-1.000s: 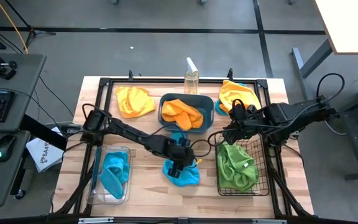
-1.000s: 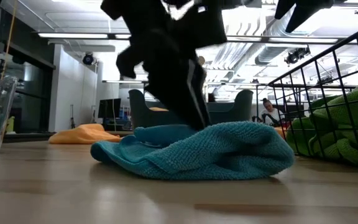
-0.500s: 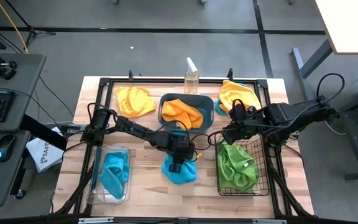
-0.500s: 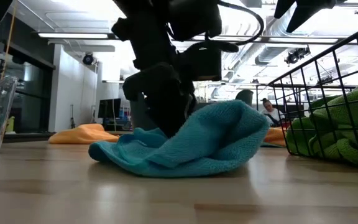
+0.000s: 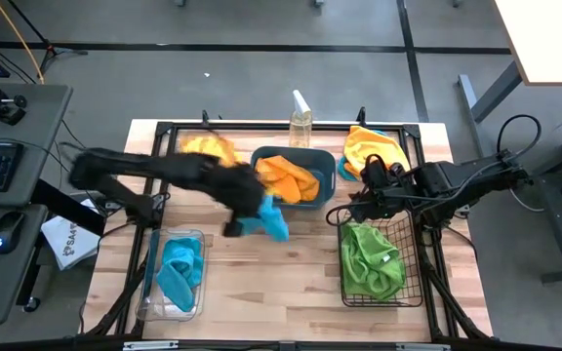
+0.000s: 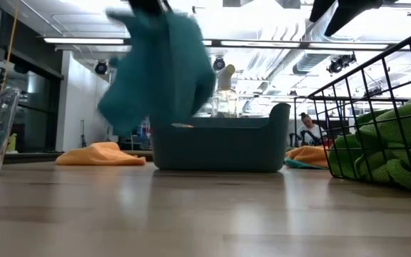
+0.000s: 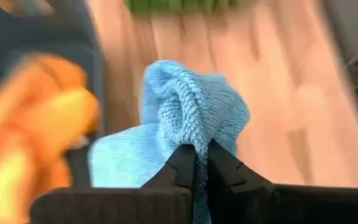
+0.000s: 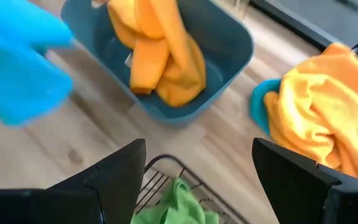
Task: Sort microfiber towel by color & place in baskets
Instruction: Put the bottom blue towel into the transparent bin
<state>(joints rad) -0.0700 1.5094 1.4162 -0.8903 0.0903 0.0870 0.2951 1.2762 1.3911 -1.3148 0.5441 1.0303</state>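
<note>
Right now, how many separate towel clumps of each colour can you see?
orange clumps: 3
blue clumps: 3, one held by the left gripper
green clumps: 1
Total: 7

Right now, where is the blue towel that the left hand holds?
In the high view the blue towel hangs lifted off the table in the left hand, just beside the teal tub, toward the clear bin.

Printed text on the white box at the table's left edge, roughly "SAFE" (high view)
</note>
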